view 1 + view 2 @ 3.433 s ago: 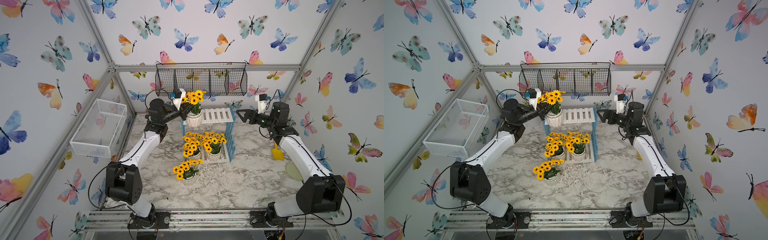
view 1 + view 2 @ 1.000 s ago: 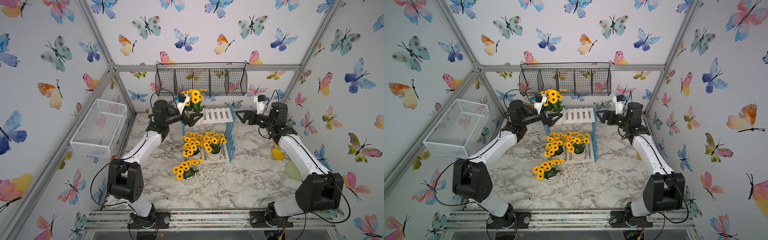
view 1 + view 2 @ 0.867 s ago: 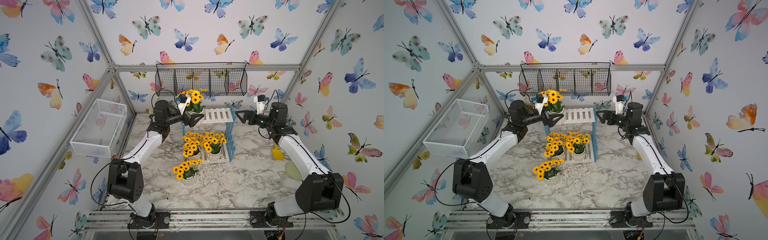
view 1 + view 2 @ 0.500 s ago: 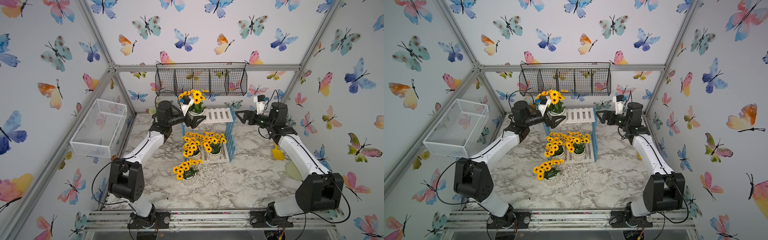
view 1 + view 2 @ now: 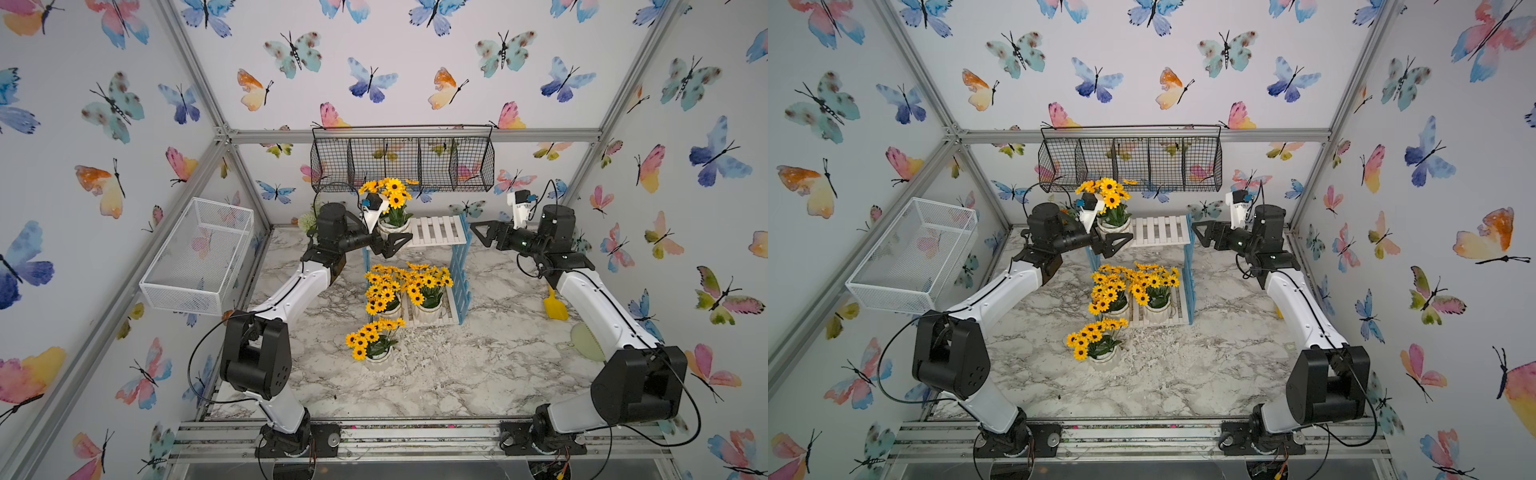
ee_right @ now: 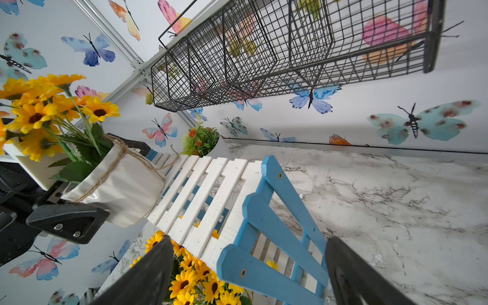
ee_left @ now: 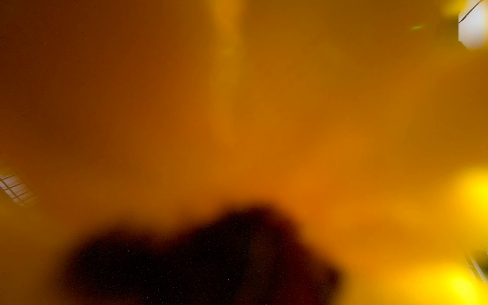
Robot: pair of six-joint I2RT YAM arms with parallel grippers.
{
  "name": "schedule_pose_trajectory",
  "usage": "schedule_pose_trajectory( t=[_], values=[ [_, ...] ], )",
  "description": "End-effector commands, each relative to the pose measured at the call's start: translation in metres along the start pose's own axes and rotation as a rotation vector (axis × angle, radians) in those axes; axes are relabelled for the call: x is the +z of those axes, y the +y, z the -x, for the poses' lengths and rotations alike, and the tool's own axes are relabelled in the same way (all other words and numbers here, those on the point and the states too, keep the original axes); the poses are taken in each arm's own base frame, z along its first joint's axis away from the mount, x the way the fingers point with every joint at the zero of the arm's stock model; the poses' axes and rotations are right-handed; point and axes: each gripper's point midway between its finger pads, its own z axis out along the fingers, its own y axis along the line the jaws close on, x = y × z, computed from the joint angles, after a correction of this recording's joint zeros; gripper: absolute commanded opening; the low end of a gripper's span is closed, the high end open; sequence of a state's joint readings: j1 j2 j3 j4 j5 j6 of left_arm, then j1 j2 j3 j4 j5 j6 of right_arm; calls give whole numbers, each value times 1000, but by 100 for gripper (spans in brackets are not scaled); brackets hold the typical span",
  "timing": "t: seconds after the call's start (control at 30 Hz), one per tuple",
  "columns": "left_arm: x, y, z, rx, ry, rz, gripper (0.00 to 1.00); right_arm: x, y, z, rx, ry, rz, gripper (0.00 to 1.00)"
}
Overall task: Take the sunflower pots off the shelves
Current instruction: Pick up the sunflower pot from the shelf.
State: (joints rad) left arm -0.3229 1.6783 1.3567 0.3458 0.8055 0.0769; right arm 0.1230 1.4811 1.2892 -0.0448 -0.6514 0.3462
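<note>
The shelves (image 5: 436, 230) stand at the back middle of the marble table. One of the sunflower pots (image 5: 395, 226) sits on the left end of the top board. My left gripper (image 5: 397, 233) is open, one finger (image 6: 68, 221) in front of that pot (image 6: 124, 184) and the other behind it. Two more sunflower pots (image 5: 384, 309) (image 5: 428, 311) stand on the lower board. Another (image 5: 376, 359) stands on the table in front. My right gripper (image 5: 482, 237) is open and empty by the right blue side frame (image 6: 274, 211). The left wrist view is a yellow blur of petals.
A black wire basket (image 5: 403, 164) hangs on the back wall above the shelves. A white mesh basket (image 5: 199, 257) hangs on the left wall. A pot of mixed flowers (image 6: 203, 142) stands behind the shelves. A yellow scoop (image 5: 555, 307) and a pale green disc (image 5: 586, 343) lie at the right.
My left gripper has come down at the top board and opened until its fingers stand on both sides of the pot there. The pot has shifted a little back and to the right, and the right arm has hardly moved.
</note>
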Motion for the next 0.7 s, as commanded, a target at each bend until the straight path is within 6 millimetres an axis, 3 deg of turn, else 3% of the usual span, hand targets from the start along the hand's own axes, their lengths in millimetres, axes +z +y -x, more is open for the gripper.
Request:
schedule_pose_trajectory(
  t=[0.0,0.23,0.67],
  values=[
    [5,3,-1,-9,-11,4,98,1,-3,-5,-6,14,6,92],
    [5,2,-2,-14,-12,3,99,1,-3,-6,-6,16,7,92],
    [5,3,-12,-23,8,8,74,1,-1,-6,-8,14,12,92]
  ],
)
